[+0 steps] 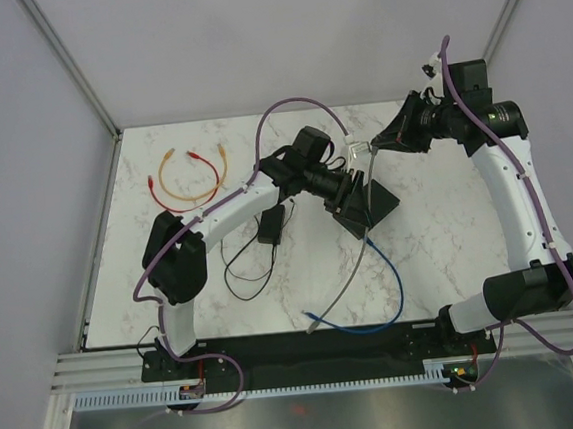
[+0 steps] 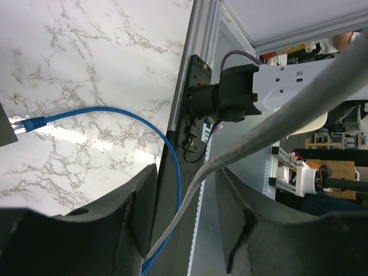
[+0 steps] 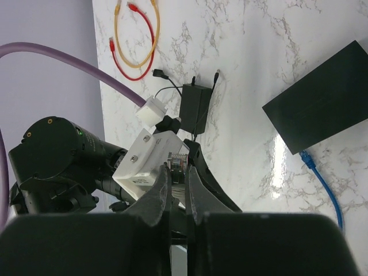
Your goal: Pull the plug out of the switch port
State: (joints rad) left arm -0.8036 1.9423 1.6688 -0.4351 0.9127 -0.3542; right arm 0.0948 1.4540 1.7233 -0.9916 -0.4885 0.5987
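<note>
- Closest to the right wrist lens, the right gripper (image 1: 371, 148) has its jaws pinched shut on the clear plug (image 3: 177, 162), well apart from the switch (image 3: 322, 109).
- Jaws of the left gripper (image 2: 187, 172) stand apart, with the grey cable (image 2: 276, 123) running loose between them.
- From above, the left gripper hides part of the switch; a power brick (image 3: 194, 106) lies beside it.
- Lying flat mid-tabletop (image 1: 439, 231), the switch has its long axis diagonal to the edges. Its socket edge faces the arm bases, with a blue cable (image 2: 115, 112) plugged in.

A robot lab: marble-look table (image 1: 438, 221), grey enclosure walls (image 1: 20, 147), aluminium rails (image 1: 99, 363).
</note>
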